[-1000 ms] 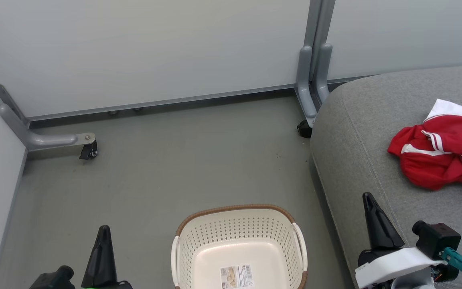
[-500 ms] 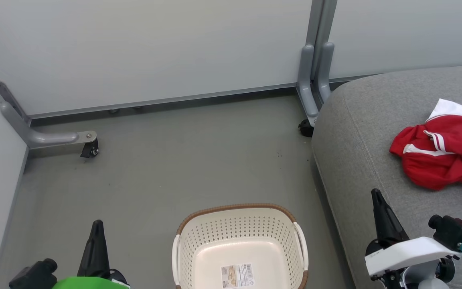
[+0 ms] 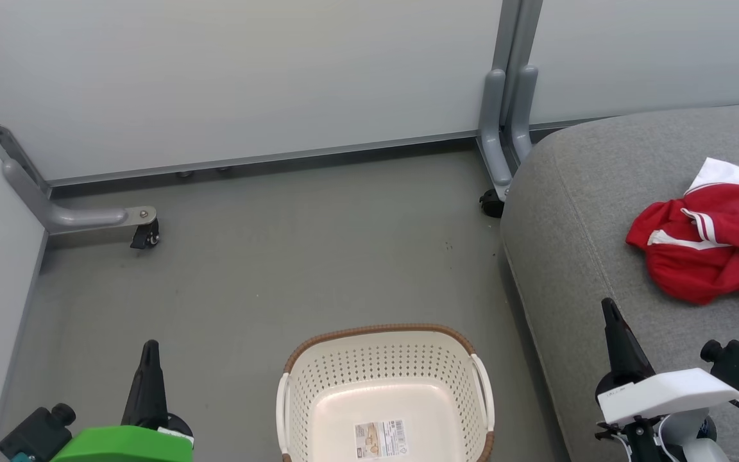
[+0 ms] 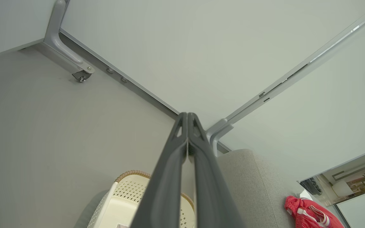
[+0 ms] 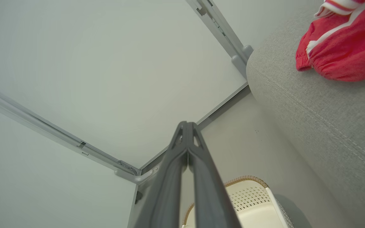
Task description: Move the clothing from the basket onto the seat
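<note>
1. Over the last second both arms have moved only slightly. The left gripper point(image 3: 149, 359) sits near left and the right gripper point(image 3: 614, 321) near right, over the front of the seat point(image 3: 587, 212). Each claw is clenched, fingers pressed together, grasping nothing.
2. The clothing point(image 3: 703, 256) has not moved. It lies crumpled on the seat at the right, well apart from the right gripper, and its right side is cut off by the picture edge.
3. The basket point(image 3: 376, 332) stands on the floor point(image 3: 280, 269) at near centre, holding only its label sticker point(image 3: 380, 439).
4. Judgement: nothing has been transferred yet, and the arms are almost still.
5. Surroundings: partition panels point(image 3: 247, 83) along the far side, a castor foot point(image 3: 145, 234) at far left, and a partition post point(image 3: 494, 160) beside the seat's far corner. No obstruction noted near either gripper.
</note>
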{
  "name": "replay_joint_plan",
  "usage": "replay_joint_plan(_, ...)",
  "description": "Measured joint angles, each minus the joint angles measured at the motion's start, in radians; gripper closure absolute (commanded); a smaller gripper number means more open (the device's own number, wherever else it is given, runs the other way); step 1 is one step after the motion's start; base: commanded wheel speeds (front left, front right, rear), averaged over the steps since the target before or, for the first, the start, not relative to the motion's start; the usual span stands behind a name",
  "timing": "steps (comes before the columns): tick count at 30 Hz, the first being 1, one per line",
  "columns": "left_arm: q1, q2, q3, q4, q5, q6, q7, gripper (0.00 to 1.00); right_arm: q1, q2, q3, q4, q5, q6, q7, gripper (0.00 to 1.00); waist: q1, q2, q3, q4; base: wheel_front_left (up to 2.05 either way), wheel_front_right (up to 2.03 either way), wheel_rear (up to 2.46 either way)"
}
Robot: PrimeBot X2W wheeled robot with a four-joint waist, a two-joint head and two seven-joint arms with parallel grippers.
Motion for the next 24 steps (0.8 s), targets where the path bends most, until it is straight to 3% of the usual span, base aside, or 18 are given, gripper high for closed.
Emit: replay_joint_plan(24, -0.060, 0.003, 0.031, 0.040, -0.284, -0.019, 0.068, 1.00, -0.040, -0.004, -0.035, 0.032, 0.299, 0.000, 0.067, 1.00, 0.0000, 0.0000, 0.007, 0.009, 0.00, 0.00, 0.00)
